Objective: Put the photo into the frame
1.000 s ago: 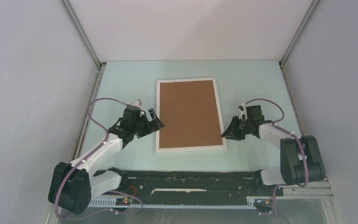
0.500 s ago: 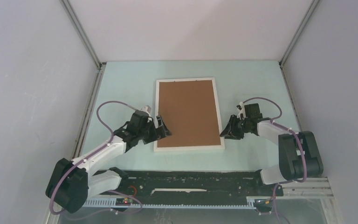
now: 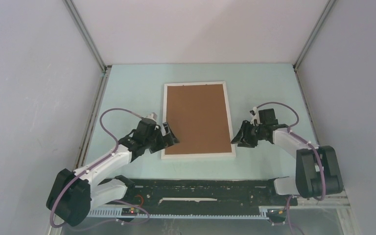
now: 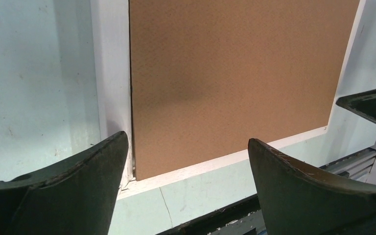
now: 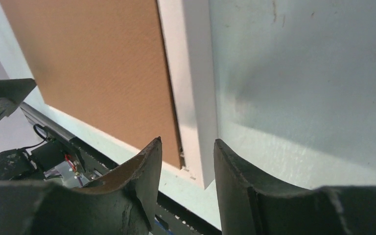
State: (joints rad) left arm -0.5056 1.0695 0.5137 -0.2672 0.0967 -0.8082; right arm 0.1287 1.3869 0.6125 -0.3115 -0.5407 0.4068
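Observation:
The white frame (image 3: 198, 155) lies flat on the pale green table with a brown backing board (image 3: 196, 120) set inside it. The photo is hidden. My left gripper (image 3: 170, 134) stands open at the frame's near left corner; in the left wrist view its fingers straddle that corner of the frame (image 4: 112, 73) and board (image 4: 235, 73), holding nothing. My right gripper (image 3: 236, 138) is at the near right corner. In the right wrist view its fingers (image 5: 147, 166) stand apart with the corner of the frame (image 5: 191, 73) showing in the gap, not clamped.
A black rail (image 3: 200, 188) with the arm bases runs along the near table edge, close below the frame. Grey walls enclose the table on the left, right and back. Bare table surface (image 3: 264, 88) lies around the frame.
My left gripper moved nearer and rightward to the frame's near left corner. The frame shifted slightly and sits squarer. My right gripper's fingers spread wider.

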